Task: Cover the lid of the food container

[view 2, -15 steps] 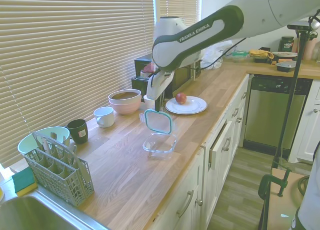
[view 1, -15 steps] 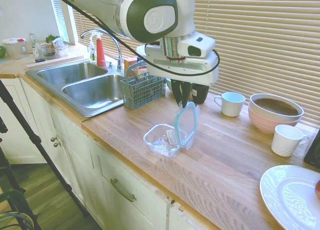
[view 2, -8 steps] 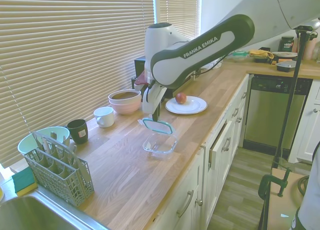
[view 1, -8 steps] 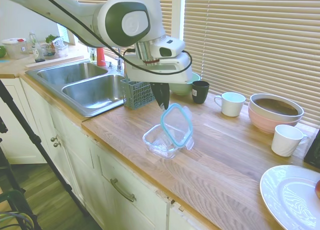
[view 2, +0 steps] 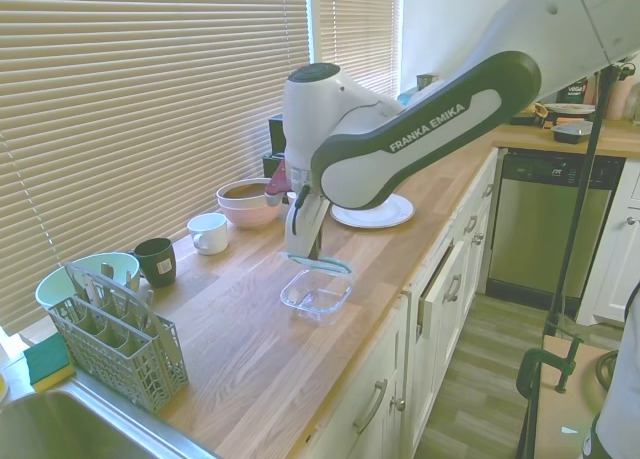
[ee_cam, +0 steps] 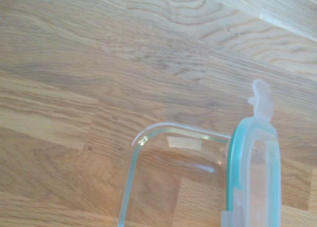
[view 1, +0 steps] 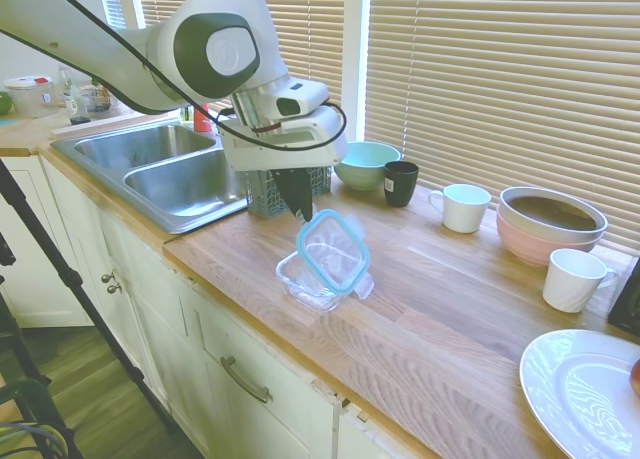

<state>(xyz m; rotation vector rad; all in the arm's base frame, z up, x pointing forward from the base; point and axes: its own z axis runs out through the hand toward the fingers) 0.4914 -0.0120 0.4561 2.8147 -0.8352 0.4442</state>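
We see gripper (view 1: 298, 210) pinching lid (view 1: 333, 251) by rim; lid tilted, held just above container (view 1: 308, 282). Container on counter (view 1: 450, 319) near front edge, right of sink (view 1: 165, 169).

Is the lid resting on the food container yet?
No. The second exterior view shows the lid just above the food container, still held tilted by the gripper.
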